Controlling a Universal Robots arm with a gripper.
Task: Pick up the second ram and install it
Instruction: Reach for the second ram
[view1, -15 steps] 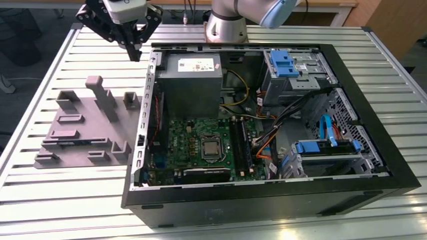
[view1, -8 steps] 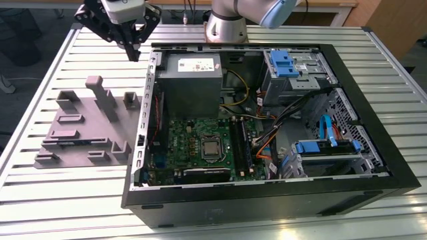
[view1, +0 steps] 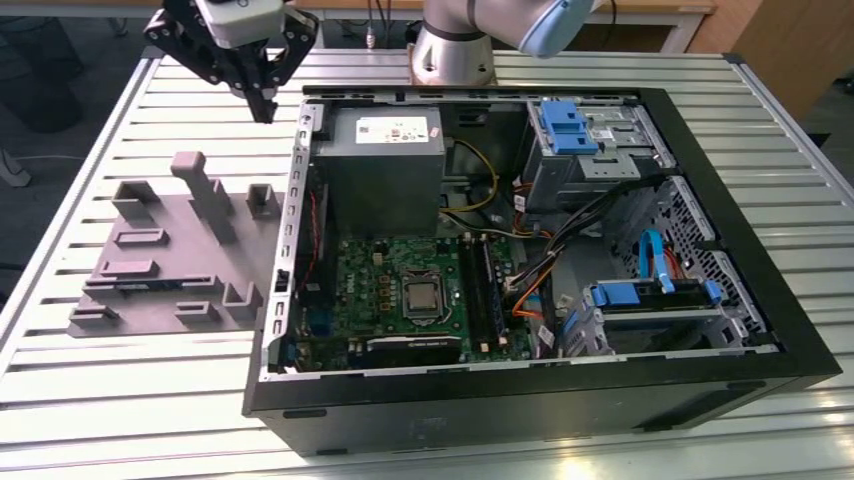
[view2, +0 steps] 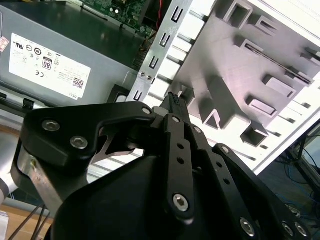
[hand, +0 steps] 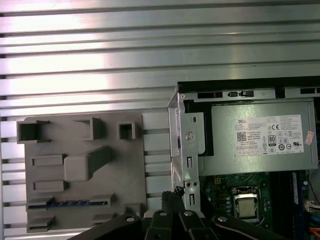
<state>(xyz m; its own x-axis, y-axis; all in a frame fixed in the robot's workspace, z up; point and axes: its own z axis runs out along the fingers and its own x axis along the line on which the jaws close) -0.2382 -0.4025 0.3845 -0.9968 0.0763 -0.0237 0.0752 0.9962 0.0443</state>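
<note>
Slatted table (view1: 107, 400): what looks like the ram (hand: 67, 203) lies along the slats in the near-edge slot of the fixture (view1: 167, 255). Closed on nothing, the gripper (view1: 263, 105) hangs high toward the table's far edge.

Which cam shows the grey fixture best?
First wrist view: it looks straight down on the grey fixture, so its pockets and slots read clearly. The exterior view shows it whole but at a slant, beside the PC case. The second wrist view catches part of it past the gripper.

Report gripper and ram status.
Black gripper shut, empty, hovering beside open computer case. Slim dark memory stick seated in grey plastic fixture. No obstruction.
</note>
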